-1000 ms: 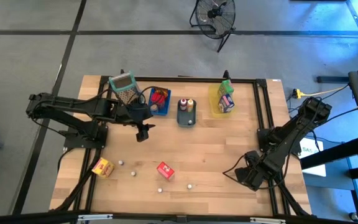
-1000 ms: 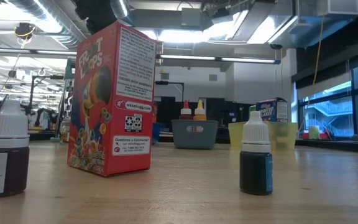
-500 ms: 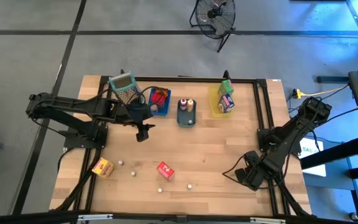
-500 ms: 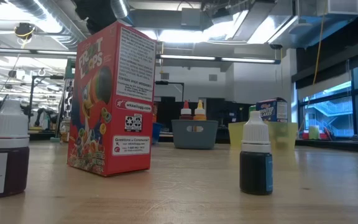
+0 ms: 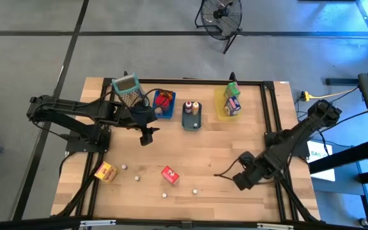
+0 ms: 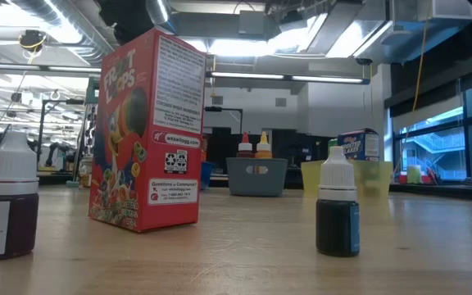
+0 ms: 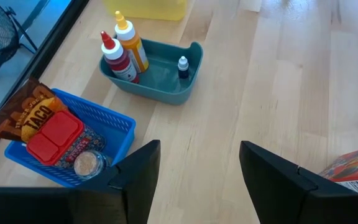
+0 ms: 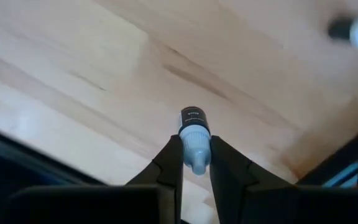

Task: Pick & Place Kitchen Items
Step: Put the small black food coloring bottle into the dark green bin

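Holding a small bottle, right gripper moves inward over table.

Grey floor crossed by dark seams around wooden table; black pedestal fan at twelve o'clock. Beyond, ceiling ducts, strip lights, tall windows at three o'clock.

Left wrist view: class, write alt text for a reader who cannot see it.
A teal tray on a wooden table holds red and yellow squeeze bottles and a small dropper bottle. Beside it, a blue basket holds a taco packet. The left end effector is open.
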`<move>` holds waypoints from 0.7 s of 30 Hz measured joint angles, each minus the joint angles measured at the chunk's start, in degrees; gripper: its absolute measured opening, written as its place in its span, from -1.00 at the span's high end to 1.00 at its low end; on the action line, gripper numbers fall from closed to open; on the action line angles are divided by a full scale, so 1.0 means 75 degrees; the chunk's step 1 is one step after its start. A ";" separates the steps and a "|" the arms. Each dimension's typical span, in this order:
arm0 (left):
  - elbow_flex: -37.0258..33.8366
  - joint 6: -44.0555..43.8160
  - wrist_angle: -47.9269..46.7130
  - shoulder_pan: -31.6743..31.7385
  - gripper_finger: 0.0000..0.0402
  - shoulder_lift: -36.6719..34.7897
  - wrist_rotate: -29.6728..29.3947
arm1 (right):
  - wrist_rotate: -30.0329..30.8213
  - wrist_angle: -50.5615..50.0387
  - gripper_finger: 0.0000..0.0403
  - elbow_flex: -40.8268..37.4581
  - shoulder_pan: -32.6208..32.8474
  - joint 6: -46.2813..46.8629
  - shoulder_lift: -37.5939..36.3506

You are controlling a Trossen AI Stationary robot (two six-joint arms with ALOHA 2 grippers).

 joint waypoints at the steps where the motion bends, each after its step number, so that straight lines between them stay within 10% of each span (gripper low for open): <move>1: 0.0000 0.0000 0.0000 0.0000 -0.07 0.0000 0.0000 | 0.0044 -0.0126 0.73 0.0167 -0.0171 -0.0372 0.0000; 21: 0.0000 -0.0359 -0.0032 -0.0372 -0.07 0.0000 0.0064 | 0.2488 0.0234 0.72 0.2051 -0.3459 -1.0935 0.0000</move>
